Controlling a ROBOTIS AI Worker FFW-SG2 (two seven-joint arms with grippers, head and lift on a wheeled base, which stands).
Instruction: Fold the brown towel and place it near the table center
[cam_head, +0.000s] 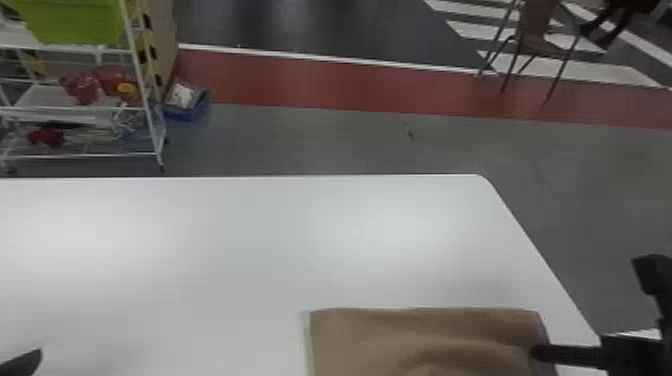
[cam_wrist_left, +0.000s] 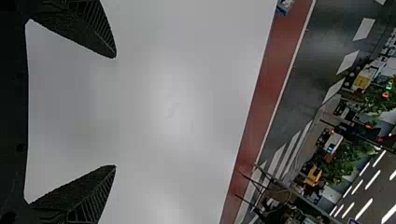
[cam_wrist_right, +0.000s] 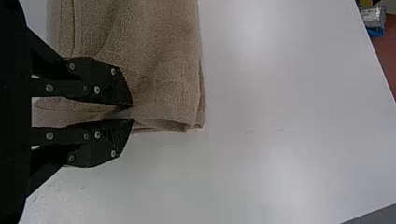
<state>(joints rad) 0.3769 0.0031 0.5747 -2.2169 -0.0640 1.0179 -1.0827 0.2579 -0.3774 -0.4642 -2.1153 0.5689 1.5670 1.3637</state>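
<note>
The brown towel (cam_head: 425, 340) lies folded on the white table (cam_head: 240, 250), near its right side at the bottom of the head view. My right gripper (cam_head: 542, 353) is at the towel's right edge; in the right wrist view the right gripper (cam_wrist_right: 132, 113) is shut on a pinched fold of the towel (cam_wrist_right: 159, 60), with layered edges showing beyond the fingertips. At the head view's bottom left corner is my left gripper (cam_head: 30, 361), well apart from the towel. In the left wrist view the left gripper (cam_wrist_left: 116, 112) stands wide open above bare tabletop.
The table's right edge (cam_head: 540, 255) slants just past the towel. Beyond the far edge stand a white wire shelf (cam_head: 85, 107) with a green bin (cam_head: 75, 22), a blue box (cam_head: 185, 107) on the floor, and a chair (cam_head: 537, 45) at the back right.
</note>
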